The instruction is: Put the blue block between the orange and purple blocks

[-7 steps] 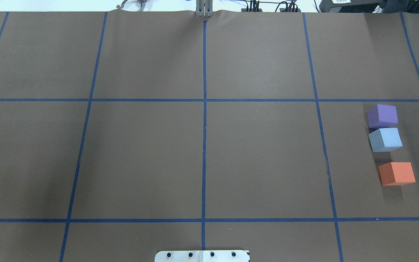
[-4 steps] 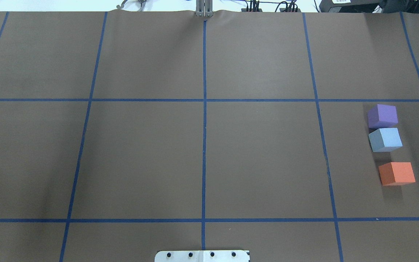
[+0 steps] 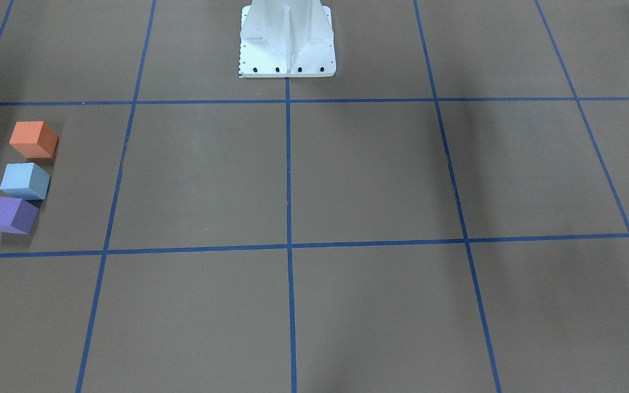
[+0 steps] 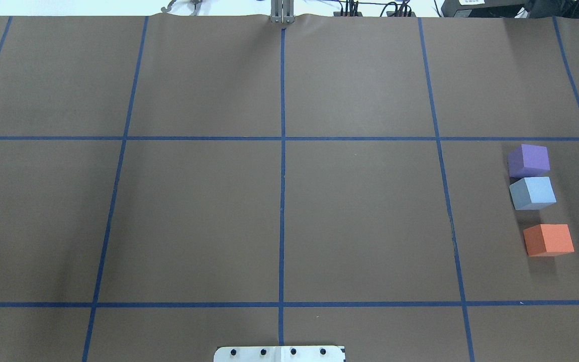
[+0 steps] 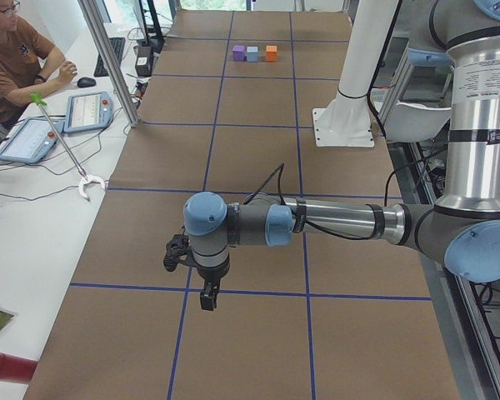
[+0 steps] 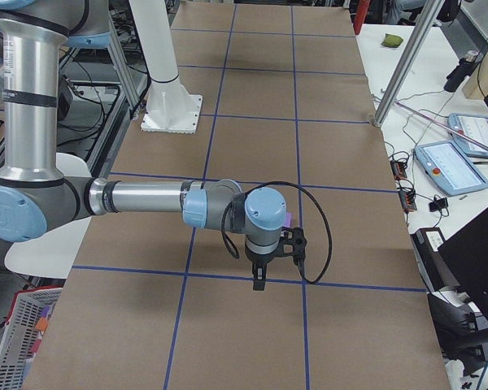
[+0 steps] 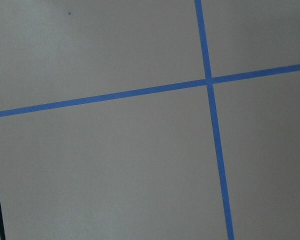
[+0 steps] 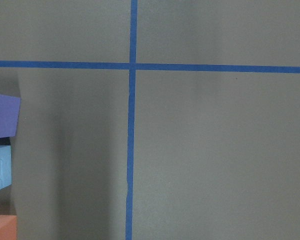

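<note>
Three foam blocks sit in a row at the table's right side in the overhead view: purple block [image 4: 528, 160], light blue block [image 4: 533, 192] close against it, then orange block [image 4: 549, 240] after a small gap. They also show in the front view: orange [image 3: 33, 139], blue [image 3: 25, 180], purple [image 3: 10, 214]. The right wrist view catches them at its left edge: purple [image 8: 2, 115], blue [image 8: 0, 170], orange [image 8: 2, 227]. My left gripper [image 5: 207, 296] and right gripper [image 6: 259, 280] show only in the side views, hanging above the table; I cannot tell whether they are open or shut.
The white robot base plate [image 3: 287, 60] stands at the table's near middle edge. Blue tape lines [image 4: 282, 151] divide the brown table cover into squares. An operator [image 5: 17, 58] sits beside the table with tablets [image 5: 87, 111] and a metal pole [image 5: 108, 58].
</note>
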Tool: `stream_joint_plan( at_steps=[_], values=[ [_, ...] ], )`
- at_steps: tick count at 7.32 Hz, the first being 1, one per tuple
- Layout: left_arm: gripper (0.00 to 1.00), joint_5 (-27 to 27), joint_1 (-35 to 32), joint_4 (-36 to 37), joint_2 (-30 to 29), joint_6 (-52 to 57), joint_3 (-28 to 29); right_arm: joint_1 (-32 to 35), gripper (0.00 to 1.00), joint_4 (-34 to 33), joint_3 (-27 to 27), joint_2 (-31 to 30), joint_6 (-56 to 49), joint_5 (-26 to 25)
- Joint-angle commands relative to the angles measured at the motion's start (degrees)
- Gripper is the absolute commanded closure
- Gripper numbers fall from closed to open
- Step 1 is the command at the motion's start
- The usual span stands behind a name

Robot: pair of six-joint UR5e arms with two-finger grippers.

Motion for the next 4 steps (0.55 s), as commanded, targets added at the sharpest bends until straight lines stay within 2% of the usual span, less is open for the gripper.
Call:
stream_joint_plan(
  at_steps=[1,4],
  values=[
    [0.0,0.0,0.0,-0.05,0.02,0.0,-0.18,-0.18,0.0,0.03,0.05,0.28,0.01,0.0],
    [0.0,0.0,0.08,0.04,0.02,0.0,-0.18,-0.18,0.0,0.03,0.22,0.54,0.1,0.09]
  ],
)
